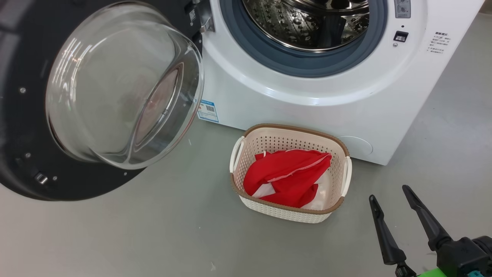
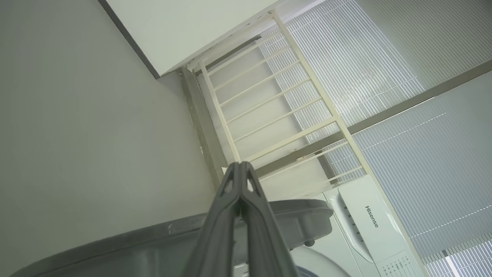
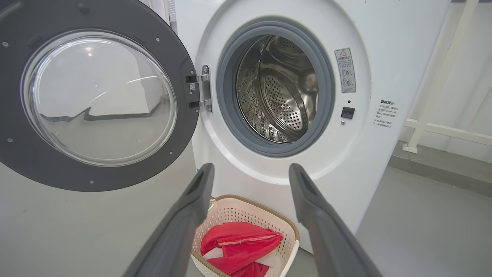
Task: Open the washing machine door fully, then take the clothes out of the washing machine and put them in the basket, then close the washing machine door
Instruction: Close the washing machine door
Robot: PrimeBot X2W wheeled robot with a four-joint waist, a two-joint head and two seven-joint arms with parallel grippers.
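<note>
Two grippers, both empty: the left gripper (image 2: 240, 165) is pinched tight together. Big round black-rimmed glass door (image 1: 123, 84) hangs wide open beside the white front-loading washing machine (image 1: 292, 96), bright red fabric clothes (image 1: 286, 175) sit in the cream perforated plastic basket (image 1: 292, 129) just before it, and the right gripper (image 1: 389, 193) gapes wide nearby.

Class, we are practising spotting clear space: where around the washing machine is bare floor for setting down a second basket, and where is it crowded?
Bare floor lies left of the basket, below the washing machine door, and right of the basket, between the washing machine and the right gripper. Crowded: the basket, holding the clothes, and the narrow strip behind it.
</note>
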